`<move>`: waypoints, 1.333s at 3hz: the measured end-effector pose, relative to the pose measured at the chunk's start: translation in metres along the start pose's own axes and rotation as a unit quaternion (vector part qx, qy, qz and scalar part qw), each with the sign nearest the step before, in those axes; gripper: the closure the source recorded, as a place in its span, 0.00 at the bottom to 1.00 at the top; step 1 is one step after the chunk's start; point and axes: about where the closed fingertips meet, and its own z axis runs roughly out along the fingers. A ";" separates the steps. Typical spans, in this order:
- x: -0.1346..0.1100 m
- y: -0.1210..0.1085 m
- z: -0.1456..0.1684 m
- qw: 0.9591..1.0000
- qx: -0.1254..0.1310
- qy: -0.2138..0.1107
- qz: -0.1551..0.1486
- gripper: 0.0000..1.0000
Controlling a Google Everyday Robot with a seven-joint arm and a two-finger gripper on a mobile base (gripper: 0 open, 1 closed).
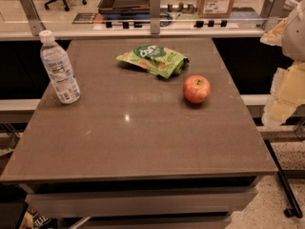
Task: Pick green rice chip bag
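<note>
The green rice chip bag (153, 59) lies crumpled on the far middle of the brown table (133, 137), its dark-green oval logo facing up. My gripper (286, 87) is at the right edge of the view, off the table's right side, to the right of the bag and well apart from it. It holds nothing that I can see.
A red apple (197, 88) sits just right and in front of the bag. A clear water bottle (59, 68) stands upright near the table's left edge. A glass railing (155, 13) runs behind the table, with a cardboard box (217, 0) beyond it.
</note>
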 end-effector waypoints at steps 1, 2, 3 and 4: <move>-0.004 -0.005 -0.001 1.000 0.006 -0.003 0.003 0.00; -0.013 -0.022 0.002 0.999 0.024 -0.011 0.022 0.00; -0.025 -0.039 0.009 0.996 0.059 -0.025 0.058 0.00; -0.047 -0.067 0.026 0.990 0.096 -0.060 0.087 0.00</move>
